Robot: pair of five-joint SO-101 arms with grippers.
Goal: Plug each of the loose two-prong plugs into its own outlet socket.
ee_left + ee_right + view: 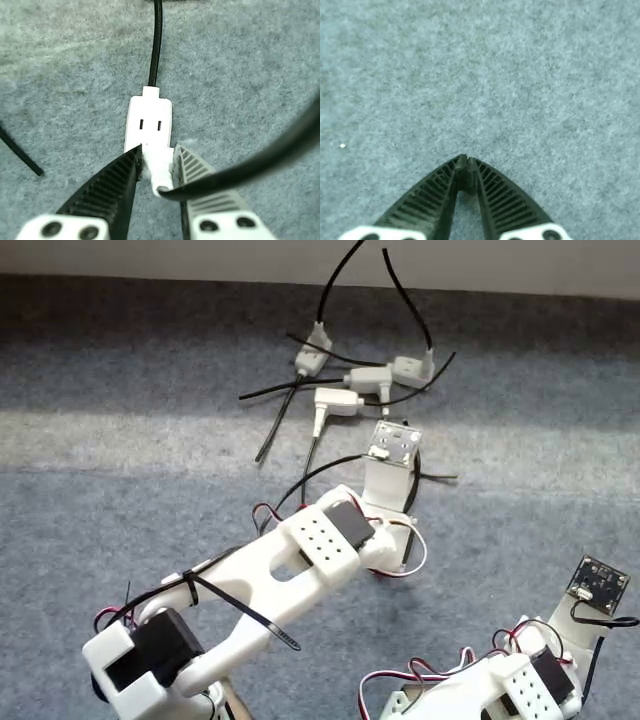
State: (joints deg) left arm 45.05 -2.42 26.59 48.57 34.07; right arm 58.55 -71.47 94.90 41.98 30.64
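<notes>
In the left wrist view my left gripper point(158, 149) is shut on a white two-prong plug point(159, 172), whose black cable point(250, 165) curves off to one side. The plug butts against the end of a white outlet socket point(149, 122) lying flat on the carpet. The socket has two slots facing up and a black cord point(156, 45) leading away. The prongs are hidden. In the high view the left arm point(320, 540) stretches toward a cluster of white plugs and sockets point(370, 378). My right gripper point(467, 159) is shut and empty over bare carpet.
Several white connectors with black cords lie tangled at the far middle of the grey carpet point(120, 470), among them one at the left point(313, 355) and one at the right point(412, 368). The right arm point(520, 680) sits at the near right corner.
</notes>
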